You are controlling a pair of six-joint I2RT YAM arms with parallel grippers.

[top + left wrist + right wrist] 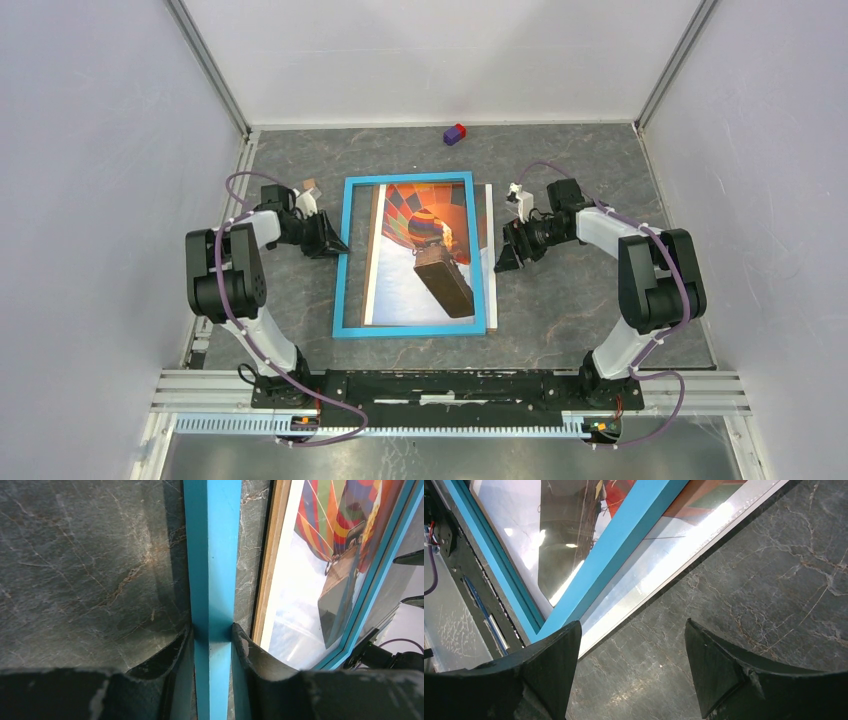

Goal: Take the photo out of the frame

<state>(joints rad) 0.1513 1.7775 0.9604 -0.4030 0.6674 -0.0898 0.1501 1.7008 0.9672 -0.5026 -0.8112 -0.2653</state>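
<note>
The frame [344, 262], a thin bright-blue rectangle, lies in the middle of the grey table. The photo [425, 250] of a hot-air balloon shows inside it. The photo's white right edge [490, 255] pokes out past the frame's right rail. My left gripper [335, 245] is shut on the frame's left rail [212, 575], one finger on each side of it [212, 632]. My right gripper [505, 258] stands open just right of the photo's edge [674, 565], over bare table [631, 635], nothing between its fingers. The blue rail [624, 545] crosses that view above the fingers.
A small purple and red block [455, 134] lies at the back of the table. White walls enclose the table on three sides. A metal rail [450, 385] carrying the arm bases runs along the near edge.
</note>
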